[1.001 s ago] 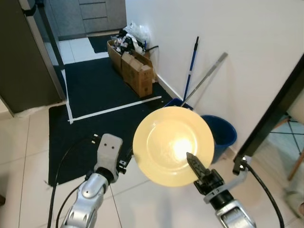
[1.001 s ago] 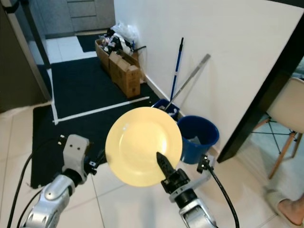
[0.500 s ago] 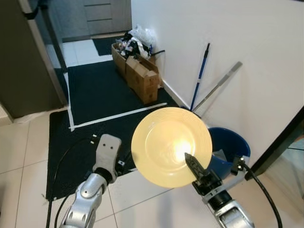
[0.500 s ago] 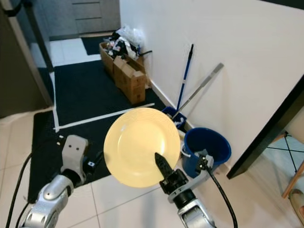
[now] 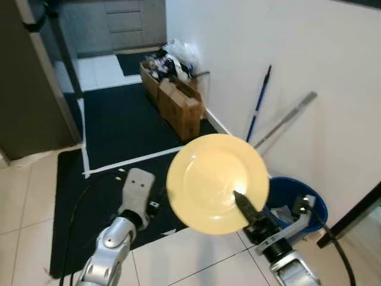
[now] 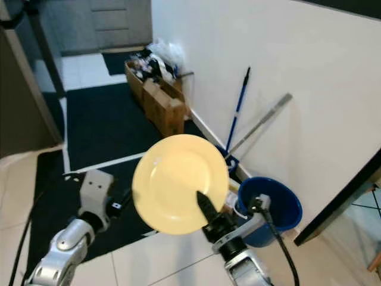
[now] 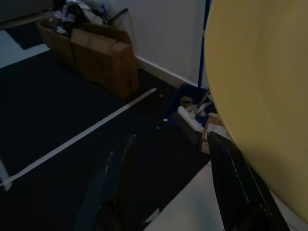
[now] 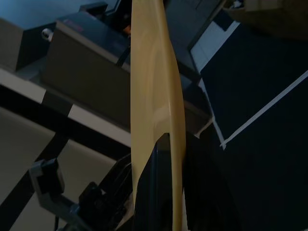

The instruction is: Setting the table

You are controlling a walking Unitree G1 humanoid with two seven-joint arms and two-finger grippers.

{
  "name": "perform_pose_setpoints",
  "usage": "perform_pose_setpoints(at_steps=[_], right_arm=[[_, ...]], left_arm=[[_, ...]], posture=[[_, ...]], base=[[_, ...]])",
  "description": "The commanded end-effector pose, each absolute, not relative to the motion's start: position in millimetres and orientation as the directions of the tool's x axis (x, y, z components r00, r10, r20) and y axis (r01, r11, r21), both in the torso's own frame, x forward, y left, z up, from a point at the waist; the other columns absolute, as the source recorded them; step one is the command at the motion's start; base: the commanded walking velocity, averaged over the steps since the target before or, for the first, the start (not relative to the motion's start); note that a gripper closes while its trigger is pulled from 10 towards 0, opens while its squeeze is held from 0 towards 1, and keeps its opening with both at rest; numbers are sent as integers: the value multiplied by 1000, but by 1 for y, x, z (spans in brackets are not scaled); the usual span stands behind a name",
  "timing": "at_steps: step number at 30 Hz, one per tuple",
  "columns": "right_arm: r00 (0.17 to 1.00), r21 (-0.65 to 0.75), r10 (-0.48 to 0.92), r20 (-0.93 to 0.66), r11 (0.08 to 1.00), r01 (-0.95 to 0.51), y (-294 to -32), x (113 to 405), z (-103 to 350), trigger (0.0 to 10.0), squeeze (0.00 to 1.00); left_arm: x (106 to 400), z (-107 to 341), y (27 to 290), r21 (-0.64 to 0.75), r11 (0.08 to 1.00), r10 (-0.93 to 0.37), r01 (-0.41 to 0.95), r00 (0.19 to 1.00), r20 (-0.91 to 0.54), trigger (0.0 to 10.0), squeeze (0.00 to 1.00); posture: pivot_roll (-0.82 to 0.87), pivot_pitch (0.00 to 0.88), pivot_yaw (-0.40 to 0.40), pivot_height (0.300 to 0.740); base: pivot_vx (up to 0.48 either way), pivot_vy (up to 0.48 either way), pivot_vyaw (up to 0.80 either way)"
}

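1. Yellow plate point(image 5: 217, 182) is carried in the air in front of the robot, held at its lower rim by the right end effector point(image 5: 245, 207), whose two black fingers pinch the edge; the right wrist view shows the rim sandwiched between them.
2. Left end effector point(image 7: 168, 183) is beside the plate with its fingers spread apart and nothing between them; the plate's edge sits just off one fingertip.
3. Below are a dark mat point(image 5: 119, 131) with white tape lines, pale tiles, cardboard boxes point(image 5: 175, 98) against the white wall, a blue bucket point(image 5: 297, 202) and leaning mop handles point(image 5: 262, 95).
4. No dining surface is in view, so the step is probably carrying the plate there.
5. To do it well: keep the pinch firm, hold the plate steady while walking, steer wide of the bucket and handles, and keep the free end effector off the rim.
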State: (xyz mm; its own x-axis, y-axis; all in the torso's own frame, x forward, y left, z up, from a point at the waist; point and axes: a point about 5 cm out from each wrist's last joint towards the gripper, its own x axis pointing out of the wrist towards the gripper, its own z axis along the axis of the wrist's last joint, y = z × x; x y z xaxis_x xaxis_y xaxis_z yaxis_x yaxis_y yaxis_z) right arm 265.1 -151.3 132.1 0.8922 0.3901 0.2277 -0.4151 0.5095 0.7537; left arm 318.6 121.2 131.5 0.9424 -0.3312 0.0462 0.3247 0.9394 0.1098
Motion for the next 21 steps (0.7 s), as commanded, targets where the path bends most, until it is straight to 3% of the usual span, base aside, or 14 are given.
perform_pose_setpoints(at_steps=[1, 9, 21], right_arm=[[890, 750, 396, 228, 512, -419, -151, 263, 132, 10000, 0], [878, 731, 419, 231, 521, -441, -149, 263, 135, 10000, 0], [851, 706, 457, 258, 513, -489, -144, 262, 142, 10000, 0]], left_arm=[[316, 125, 117, 120, 932, -348, 343, 937, 21, 10000, 0], [315, 120, 114, 80, 936, -342, 343, 939, -34, 10000, 0], [312, 112, 109, -76, 937, -347, 340, 930, -119, 10000, 0]], posture=[[-33, 92, 87, 740], [-36, 92, 86, 740], [-37, 92, 83, 740]], base=[[480, 0, 0], [292, 0, 0], [0, 0, 776]])
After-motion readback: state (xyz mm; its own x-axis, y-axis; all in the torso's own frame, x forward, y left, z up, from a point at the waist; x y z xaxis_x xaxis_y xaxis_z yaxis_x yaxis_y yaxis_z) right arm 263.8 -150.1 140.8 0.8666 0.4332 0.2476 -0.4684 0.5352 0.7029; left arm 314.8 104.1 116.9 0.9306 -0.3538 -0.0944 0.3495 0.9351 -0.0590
